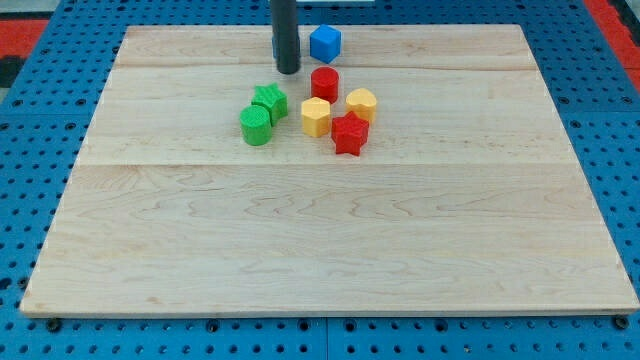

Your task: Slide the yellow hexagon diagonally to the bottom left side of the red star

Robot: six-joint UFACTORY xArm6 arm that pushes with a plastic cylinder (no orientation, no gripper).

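Note:
The yellow hexagon [316, 117] sits on the wooden board, just left of and slightly above the red star [350, 134], touching or nearly touching it. My tip [288, 70] is at the view's top, above and left of the hexagon, apart from every block. A red cylinder [324, 84] stands between my tip and the hexagon, to the tip's right and below it.
A second yellow block [361, 103] sits above right of the red star. A green star [269, 101] and a green cylinder [256, 126] lie left of the hexagon. A blue cube [325, 43] is right of the rod near the board's top edge [420, 27].

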